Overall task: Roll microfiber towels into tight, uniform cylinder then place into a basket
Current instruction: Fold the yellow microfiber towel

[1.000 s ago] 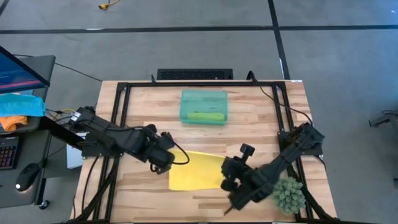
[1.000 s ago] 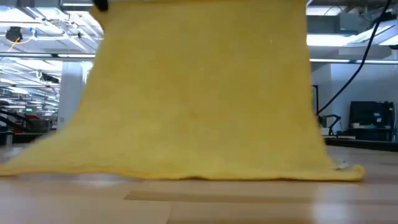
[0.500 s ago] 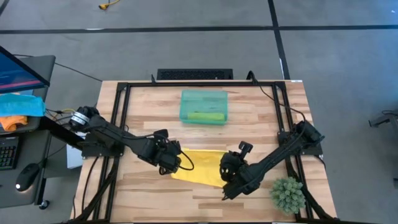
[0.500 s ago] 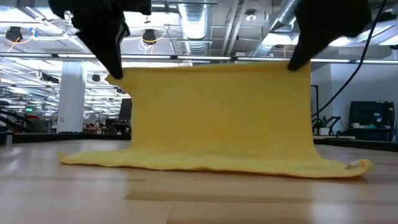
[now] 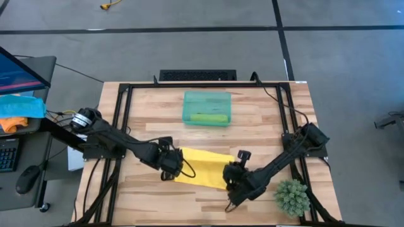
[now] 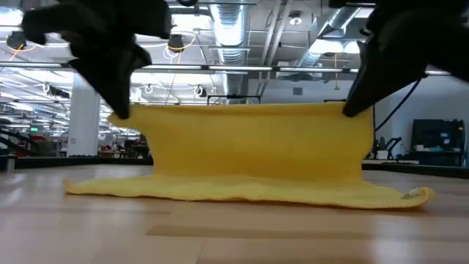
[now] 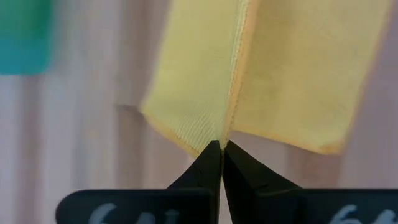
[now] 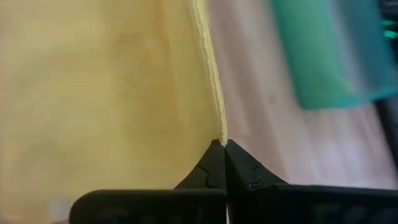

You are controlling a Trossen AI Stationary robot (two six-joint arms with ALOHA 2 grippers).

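Note:
The yellow microfiber towel (image 5: 202, 167) stands as a low sheet near the table's front middle. Its top edge (image 6: 242, 108) is stretched between my two grippers, and its lower part (image 6: 242, 192) lies on the wood. My left gripper (image 5: 169, 171) is shut on the towel's left top corner. My right gripper (image 5: 232, 183) is shut on the right top corner. The teal basket (image 5: 206, 101) sits at the far middle with a rolled lime green towel (image 5: 209, 118) lying inside it. My left gripper pinches the towel's top corner (image 7: 214, 134) between its two shut fingertips, slanting down from above. The towel hangs below the fingers, with its lower part on the table. My right gripper pinches the other top corner at the hemmed edge (image 8: 219, 129) between its fingertips, also slanting down from above. The top edge runs nearly straight between the two holds.
A small green artificial plant (image 5: 292, 197) stands at the front right corner, close to my right arm. Black frame rails (image 5: 123, 107) run along the table's sides. A keyboard (image 5: 197, 75) lies at the far edge. Blue and orange cloths (image 5: 19, 110) lie on a desk to the left.
Both grippers have come down together, still shut on the towel's top corners. The upright part of the towel has grown much shorter and more of it now lies on the table. Its bottom edge has moved in to the right at the left end, while the right end has stayed about in place.

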